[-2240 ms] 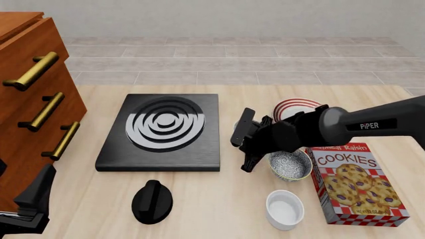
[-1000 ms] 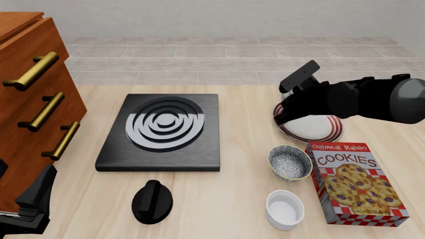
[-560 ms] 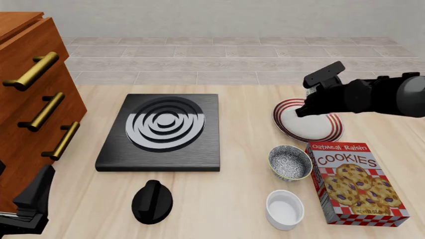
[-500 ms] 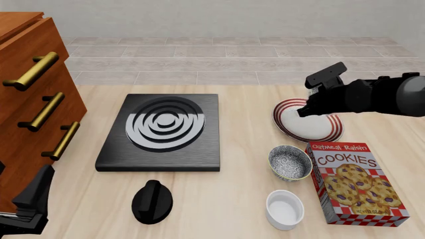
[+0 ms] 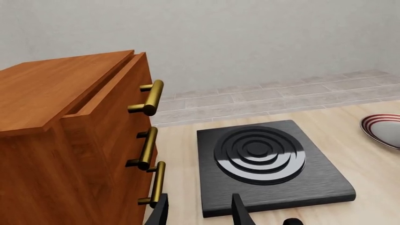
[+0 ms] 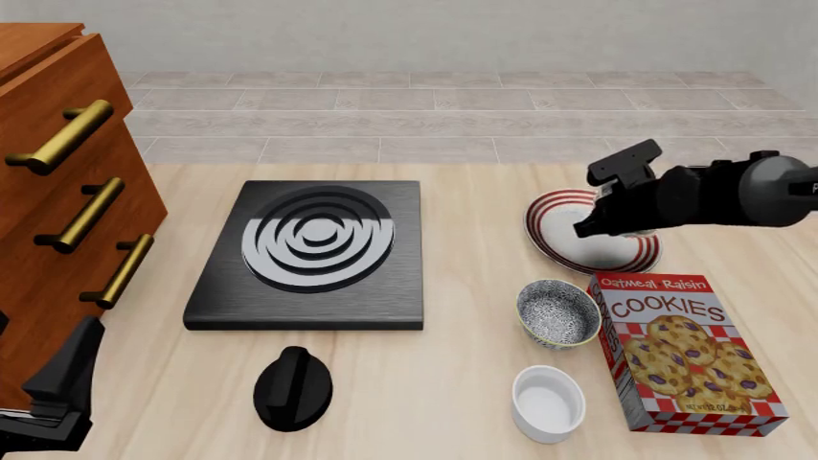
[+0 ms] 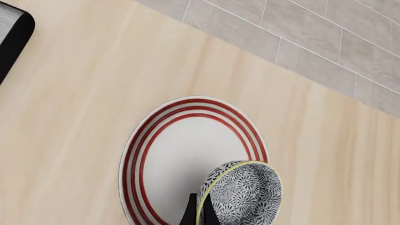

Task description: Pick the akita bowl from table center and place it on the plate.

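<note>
The akita bowl [image 7: 240, 194] shows in the right wrist view, its grey-black patterned inside and thin yellowish rim edge turned toward the camera. My right gripper [image 7: 198, 213] is shut on its rim. The bowl hangs tilted over the plate [image 7: 181, 154], a white plate with red rings. I cannot tell whether the bowl touches it. In the front view my right gripper [image 6: 596, 217] is over the plate [image 6: 562, 240], and the arm hides most of the bowl. My left gripper [image 5: 198, 213] is open and empty, low at the near left [image 6: 64, 388].
A second speckled bowl [image 6: 558, 313] sits just in front of the plate, with a white cup [image 6: 549, 402] nearer me. A cookies box [image 6: 684, 350] lies at the right. A black burner slab [image 6: 313, 254], a black knob [image 6: 293, 387] and a wooden drawer cabinet [image 6: 64, 192] take up the left.
My right arm carried the bowl from table center to the plate. In the last half second it dropped slightly lower over the plate. The left arm has not moved.
</note>
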